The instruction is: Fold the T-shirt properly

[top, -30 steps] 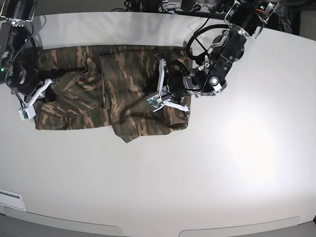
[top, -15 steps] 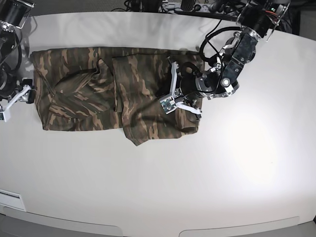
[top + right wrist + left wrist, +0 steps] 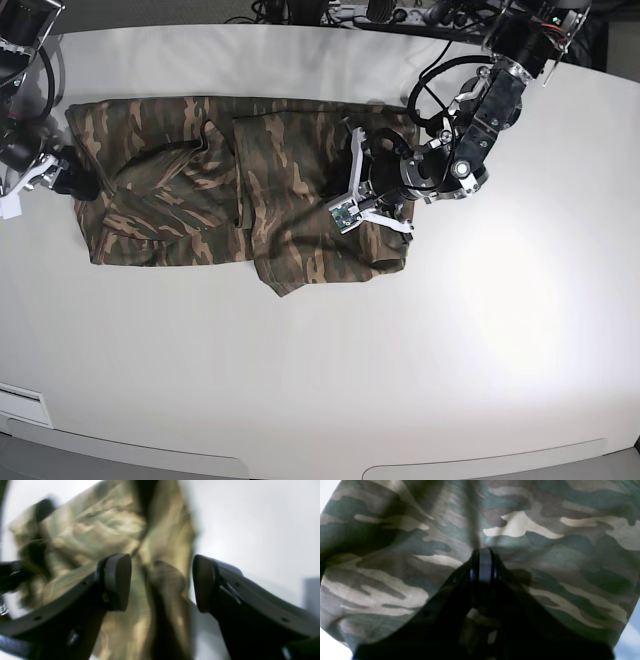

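Lying flat across the upper left of the table (image 3: 420, 350) — T-shirt (image 3: 200, 190); left gripper (image 3: 483, 563) pressing together on cloth, right gripper (image 3: 161, 582) spreading wide at its left edge.

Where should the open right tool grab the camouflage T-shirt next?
Probably the shirt's outer edge on the base view's left, coming in from the bare white table on that side. The camouflage cloth T-shirt ends in a free border there, and the open right tool already faces it.
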Available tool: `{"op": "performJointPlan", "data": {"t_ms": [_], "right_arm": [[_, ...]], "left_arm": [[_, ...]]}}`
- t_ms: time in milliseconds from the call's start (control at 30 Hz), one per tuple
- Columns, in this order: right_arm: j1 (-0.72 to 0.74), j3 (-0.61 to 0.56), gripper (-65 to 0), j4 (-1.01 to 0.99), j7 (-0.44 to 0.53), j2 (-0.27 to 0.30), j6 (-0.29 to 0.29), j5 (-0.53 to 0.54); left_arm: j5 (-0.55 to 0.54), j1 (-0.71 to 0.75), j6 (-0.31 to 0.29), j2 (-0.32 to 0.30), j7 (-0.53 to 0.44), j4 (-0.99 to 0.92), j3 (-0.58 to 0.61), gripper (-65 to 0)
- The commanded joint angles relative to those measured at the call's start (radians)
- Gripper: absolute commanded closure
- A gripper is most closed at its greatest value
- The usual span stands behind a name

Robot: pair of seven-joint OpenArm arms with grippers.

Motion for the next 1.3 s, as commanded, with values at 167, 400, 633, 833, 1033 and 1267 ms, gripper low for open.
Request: {"op": "performJointPlan", "data": {"t_ms": [167, 400, 633, 833, 1033, 1267], "right_arm": [[-0.009, -0.127, -40.1, 0.014, -0.1, -0.029, 0.004, -0.034], [-0.001, -0.197, -31.0, 0.064, -0.085, -0.045, 0.004, -0.04], [-0.001, -0.195, 0.0, 0.081, -0.078, -0.018, 0.004, -0.042], [-0.001, -0.195, 0.0, 0.107, -0.075, 0.015, 0.004, -0.053], [-0.001, -0.195, 0.0, 0.126, 0.01, 0.063, 0.004, -0.21], [0.013, -0.195, 0.0, 0.126, 0.086, 0.151, -0.006, -0.299]], "left_arm": [[0.087, -0.003, 0.014, -0.031, 0.18, -0.024, -0.002, 0.0], [0.087, -0.003, 0.014, -0.031, 0.18, -0.024, -0.002, 0.0], [0.013, -0.027, 0.014, -0.031, 0.181, -0.012, -0.002, 0.0], [-0.086, -0.092, 0.015, -0.031, 0.21, -0.005, -0.002, -32.9], [-0.178, -0.152, 0.085, -0.031, 0.214, 0.05, -0.002, -39.2], [-0.135, -0.169, 0.108, -0.031, 0.214, 0.13, -0.002, -39.2]]}}
